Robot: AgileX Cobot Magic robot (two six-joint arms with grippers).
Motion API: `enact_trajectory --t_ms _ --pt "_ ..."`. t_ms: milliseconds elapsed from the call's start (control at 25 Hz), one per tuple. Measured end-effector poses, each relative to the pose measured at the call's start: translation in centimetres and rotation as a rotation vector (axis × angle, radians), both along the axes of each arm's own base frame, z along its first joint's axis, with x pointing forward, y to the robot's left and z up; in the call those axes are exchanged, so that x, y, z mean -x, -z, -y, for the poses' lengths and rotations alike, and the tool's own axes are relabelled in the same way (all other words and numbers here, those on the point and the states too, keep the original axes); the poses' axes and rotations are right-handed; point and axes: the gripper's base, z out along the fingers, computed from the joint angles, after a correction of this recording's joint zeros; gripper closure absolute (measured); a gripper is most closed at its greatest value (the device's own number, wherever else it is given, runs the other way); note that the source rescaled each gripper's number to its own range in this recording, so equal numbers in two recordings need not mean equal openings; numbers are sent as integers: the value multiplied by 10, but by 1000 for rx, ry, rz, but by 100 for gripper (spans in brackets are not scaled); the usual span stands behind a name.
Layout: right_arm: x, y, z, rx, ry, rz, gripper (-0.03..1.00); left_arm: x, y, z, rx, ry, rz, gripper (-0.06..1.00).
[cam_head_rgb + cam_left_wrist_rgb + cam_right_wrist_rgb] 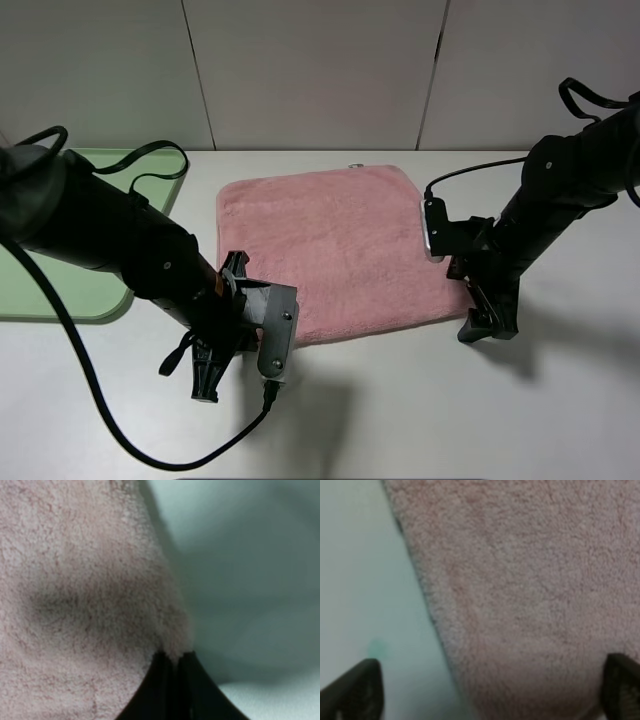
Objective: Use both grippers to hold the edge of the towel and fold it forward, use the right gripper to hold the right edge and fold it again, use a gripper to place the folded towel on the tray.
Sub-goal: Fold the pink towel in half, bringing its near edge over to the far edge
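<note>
Exterior high — one towel (340, 250), one tray (90, 295).

Fluffy pink terry-cloth towel (335, 250), rough-piled, on a smooth matt white tabletop (450, 420); smooth light green plastic tray (85, 298).

**Pale table against a panelled wall**

A smooth, off-white table (420, 420) fills the near and middle ground. Its surface is matte and takes on a faint grey-green cast in the close views. Behind its far edge rises a light grey wall (320, 70) of flat panels. Thin dark seams (199, 80) divide it from top to bottom, one left of centre and one right of centre, both slightly slanted. The light is even and diffuse. Soft, blurred shadows (330, 420) lie on the near part of the table and on its right side.
</note>
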Motion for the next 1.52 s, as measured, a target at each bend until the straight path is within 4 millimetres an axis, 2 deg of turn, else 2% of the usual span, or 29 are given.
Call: enact_trajectory --t_ms 160,360,440,600,1080,1200,1520 --pt "-2 0 0 -4 8 12 23 0 0 0 0 0 0 94" --pt "-5 0 0 -12 61 40 64 0 0 0 0 0 0 94" --pt "-6 1 0 -19 107 49 77 0 0 0 0 0 0 94" --pt "-7 1 0 -25 156 52 95 0 0 0 0 0 0 94" --pt "-3 -5 0 -18 141 15 97 1 -7 -1 4 1 5 94" --pt "3 -17 1 -24 144 -5 97 5 -12 -5 -12 3 -12 94" --pt "16 -71 1 -60 168 55 97 7 -51 -13 -1 -49 47 94"
